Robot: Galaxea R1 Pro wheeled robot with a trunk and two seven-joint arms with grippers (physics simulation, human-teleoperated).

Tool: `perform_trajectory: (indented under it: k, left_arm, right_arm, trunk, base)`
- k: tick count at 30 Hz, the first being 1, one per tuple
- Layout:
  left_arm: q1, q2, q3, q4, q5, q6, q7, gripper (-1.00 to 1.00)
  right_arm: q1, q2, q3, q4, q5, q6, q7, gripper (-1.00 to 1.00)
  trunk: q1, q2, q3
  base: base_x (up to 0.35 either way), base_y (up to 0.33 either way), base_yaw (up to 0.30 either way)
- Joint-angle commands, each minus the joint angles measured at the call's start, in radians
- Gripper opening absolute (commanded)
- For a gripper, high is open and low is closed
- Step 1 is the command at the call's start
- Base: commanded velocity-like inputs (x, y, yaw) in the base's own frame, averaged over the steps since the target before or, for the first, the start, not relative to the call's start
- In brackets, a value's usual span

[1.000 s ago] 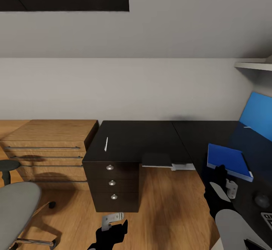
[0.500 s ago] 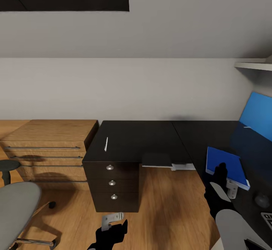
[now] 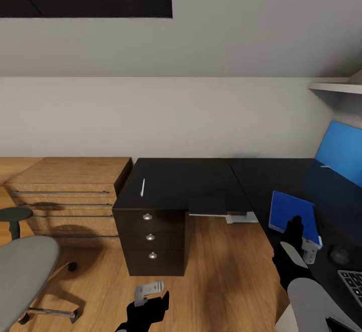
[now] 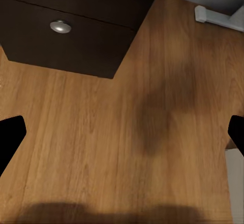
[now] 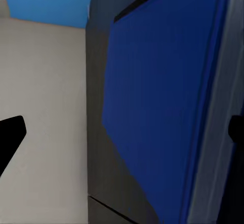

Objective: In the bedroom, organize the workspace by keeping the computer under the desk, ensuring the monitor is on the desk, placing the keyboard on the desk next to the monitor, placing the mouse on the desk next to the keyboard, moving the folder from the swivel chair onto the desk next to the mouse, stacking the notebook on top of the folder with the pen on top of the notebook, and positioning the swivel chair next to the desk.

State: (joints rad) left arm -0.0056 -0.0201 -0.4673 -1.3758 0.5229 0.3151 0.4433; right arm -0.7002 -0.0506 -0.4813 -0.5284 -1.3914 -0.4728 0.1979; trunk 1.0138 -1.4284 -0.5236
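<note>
Room: wooden floor and pale wall are framing the desk, a glossy black top with a three-drawer unit.
Pen: pen is lying flat as a thin white stick on the desk above the drawers, long axis running toward the wall.
Folder: blue folder is lying on the desk's right wing, near the mouse and keyboard.
Chair: swivel chair is standing apart from the desk, beside the wooden chest.
Right gripper: right gripper is hanging over the folder's edge, fingers spread, holding nothing.
Left gripper: left gripper is hovering over the floor, fingers apart.
</note>
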Motion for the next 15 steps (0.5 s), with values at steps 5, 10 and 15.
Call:
perform_trajectory:
  k: [5,10,15]
  left_arm:
    - [-0.001,0.0,-0.001,-0.001,0.008,0.002,0.008,1.0]
    - [-0.001,0.0,-0.001,-0.001,0.008,0.002,0.008,1.0]
    - [-0.001,0.0,-0.001,-0.002,0.008,0.002,0.008,1.0]
  right_arm:
    - [-0.001,0.0,0.0,0.001,-0.011,-0.001,0.008,1.0]
    - [-0.001,0.0,0.0,0.001,-0.011,-0.001,0.008,1.0]
    - [-0.001,0.0,0.001,0.001,-0.011,-0.001,0.008,1.0]
  trunk:
    - [0.0,-0.001,-0.001]
    - [0.0,-0.001,-0.001]
    - [0.0,-0.001,-0.001]
  base:
    - [-0.043,0.0,0.0]
    - [-0.01,0.0,0.0]
    - [-0.003,0.0,0.0]
